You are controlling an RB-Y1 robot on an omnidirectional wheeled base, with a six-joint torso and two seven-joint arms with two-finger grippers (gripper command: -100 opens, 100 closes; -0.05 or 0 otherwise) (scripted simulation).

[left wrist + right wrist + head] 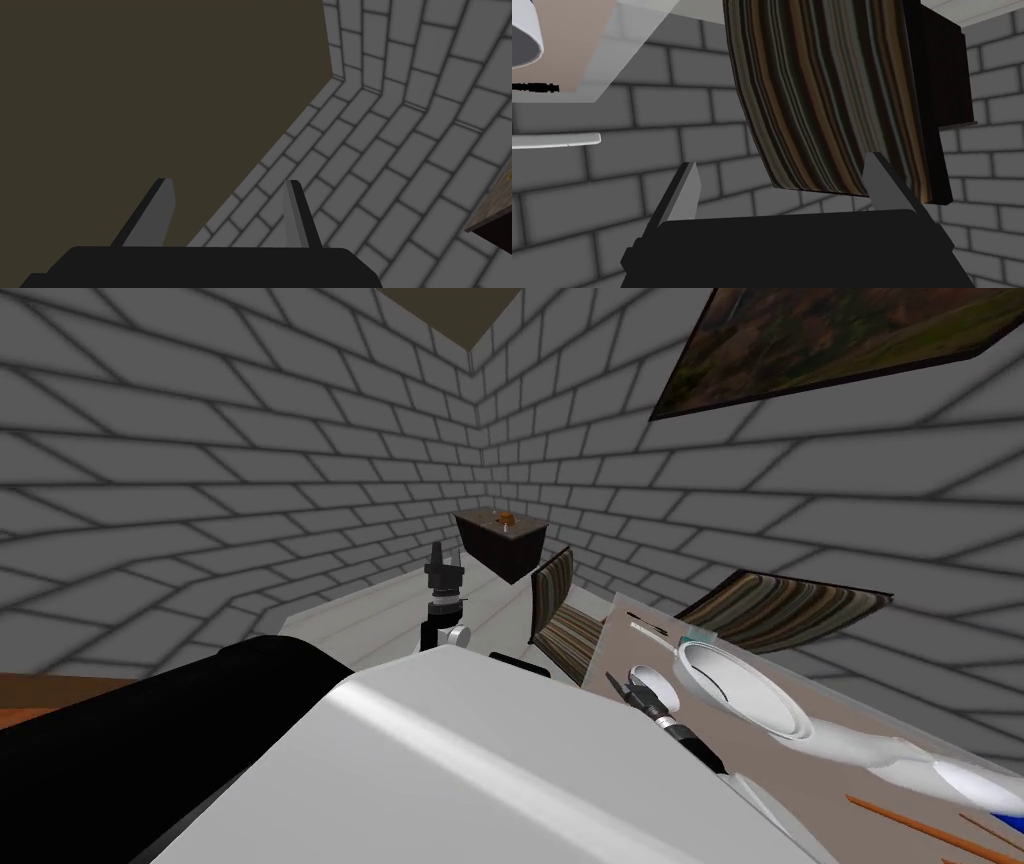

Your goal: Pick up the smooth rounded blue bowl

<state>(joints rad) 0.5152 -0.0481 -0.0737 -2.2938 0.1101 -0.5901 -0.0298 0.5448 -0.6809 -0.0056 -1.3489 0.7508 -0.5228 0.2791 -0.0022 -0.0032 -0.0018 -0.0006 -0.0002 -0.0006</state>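
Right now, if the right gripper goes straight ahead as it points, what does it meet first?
Probably the striped chair back, dead ahead of the open right gripper; how far off is unclear.

standing with the counter point(790, 768) off to the right. finding a wide dish point(745, 688) lying on it, a small bowl point(657, 678) just left of that, a utensil point(648, 625) behind both, sticks point(920, 828) at the near right end. holding the right gripper point(630, 691) over the counter's left edge, beside the small bowl. seeing the near chair point(560, 613) left of the counter, the far chair point(785, 608) behind it, a cabinet point(500, 546) further back in the corner.
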